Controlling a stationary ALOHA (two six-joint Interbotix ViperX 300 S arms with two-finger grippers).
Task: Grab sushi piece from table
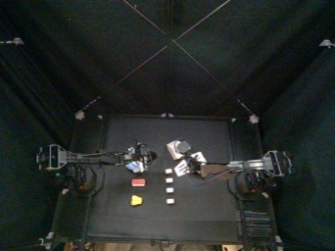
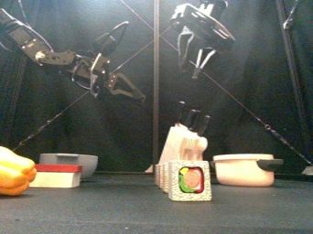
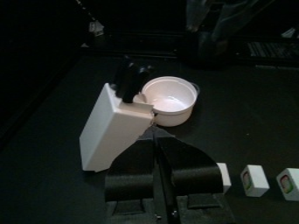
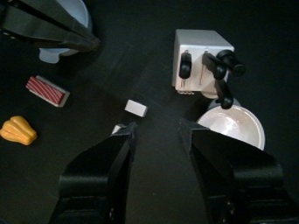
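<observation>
- Presently, right gripper (image 4: 158, 131): my working tool; jaws spread wide, holding nothing; it hangs high over the table (image 1: 210, 216) and points down, which I judge to be a stance for descending onto a piece.
- Sushi piece (image 4: 136, 107): small white block lying flat on the bare tabletop, at one end of the sushi row; in the right wrist view it sits just ahead of the gap between my open jaws, so I take it as the one to grab; not yet touched.
- Sushi row (image 2: 188, 178): further pieces standing one behind another near the table's front edge, the foremost showing its green and red filling.
- Left gripper (image 3: 165, 175): jaws nearly closed, empty; raised on the left side, clear of the work, seemingly resting.
- Knife block (image 4: 198, 57): white, with black handles; just beside the white bowl (image 4: 233, 122); both stand near my approach, so a straight drop looks safer than a sweep.
- Yellow pepper (image 4: 17, 129), red block (image 4: 47, 89): off to the left, well apart from the piece; no obstacle.
- Task status, by my estimate: approach only; grasp not begun.
</observation>
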